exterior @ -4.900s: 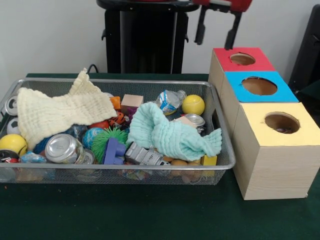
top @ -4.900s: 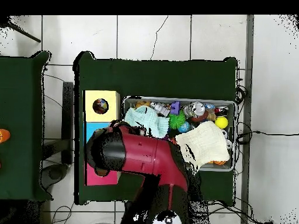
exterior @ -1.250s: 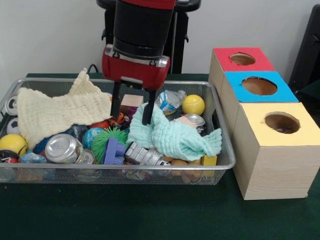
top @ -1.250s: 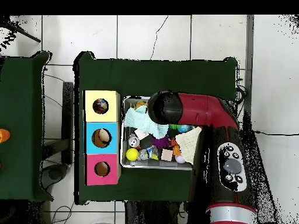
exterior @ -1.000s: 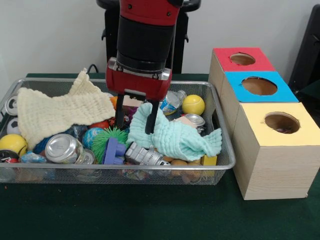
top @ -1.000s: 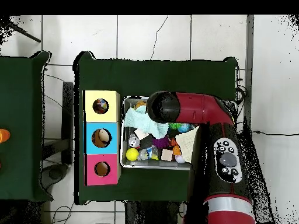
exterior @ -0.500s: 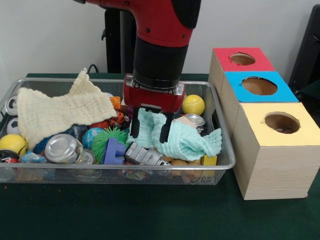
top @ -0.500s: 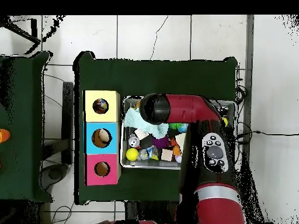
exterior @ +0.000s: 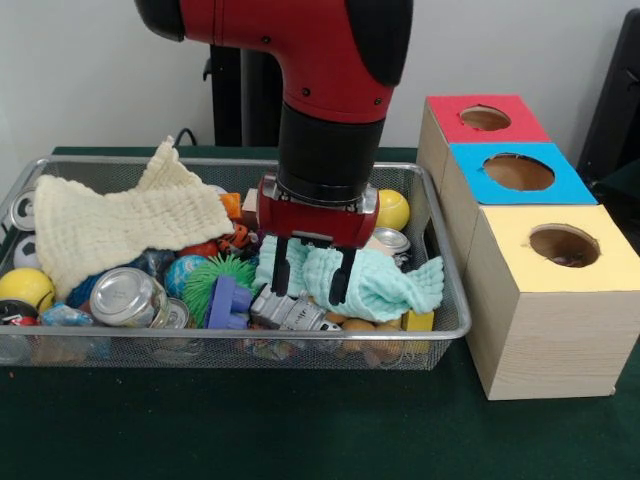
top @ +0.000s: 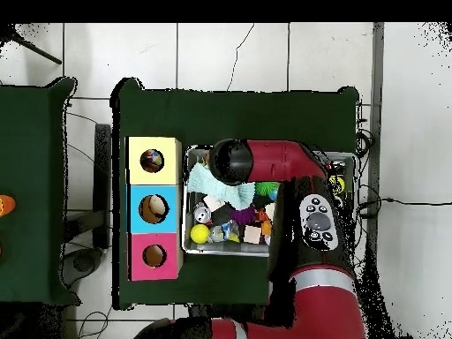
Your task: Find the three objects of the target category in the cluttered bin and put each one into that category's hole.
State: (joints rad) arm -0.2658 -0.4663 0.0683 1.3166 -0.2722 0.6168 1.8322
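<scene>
The wire mesh bin holds a heap of clutter. No polka-dot cloth piece shows in it. My gripper is open. Its fingers reach down at the left end of the plain mint-green cloth, astride a fold of it. The yellow-faced cube's round hole is to the right of the bin. In the overhead view the arm hides the gripper, the mint cloth lies beside it, and something coloured shows inside the yellow cube's hole.
A plain cream waffle cloth covers the bin's left part. A silver can, a purple block, a green spiky ball and a yellow ball lie around. The blue cube and red cube stand behind the yellow one.
The gripper has moved right and toward the bin's front edge, and has come down lower onto the mint-green cloth. It stays open. The cloths have not shifted.
</scene>
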